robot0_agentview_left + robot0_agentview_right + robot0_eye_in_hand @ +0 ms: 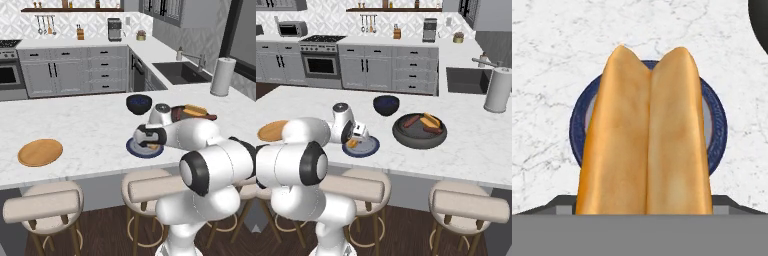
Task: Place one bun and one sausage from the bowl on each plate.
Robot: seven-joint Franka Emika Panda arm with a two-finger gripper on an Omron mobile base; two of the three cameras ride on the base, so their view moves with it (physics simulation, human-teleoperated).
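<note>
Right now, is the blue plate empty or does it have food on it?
Cannot tell. A bun hangs over the blue plate, covering its middle; no sausage shows on its rim.

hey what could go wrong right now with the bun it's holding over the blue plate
1. The bun is long next to the blue-grey plate beneath it, so if released off-centre or from a height it could roll off onto the counter.
2. The gripper hangs close over the plate; pressing lower might shove the plate along the marble.
3. The wooden plate sits far left of the dark bowl, so later carries will be long swings, giving more chance of a slip.
</note>
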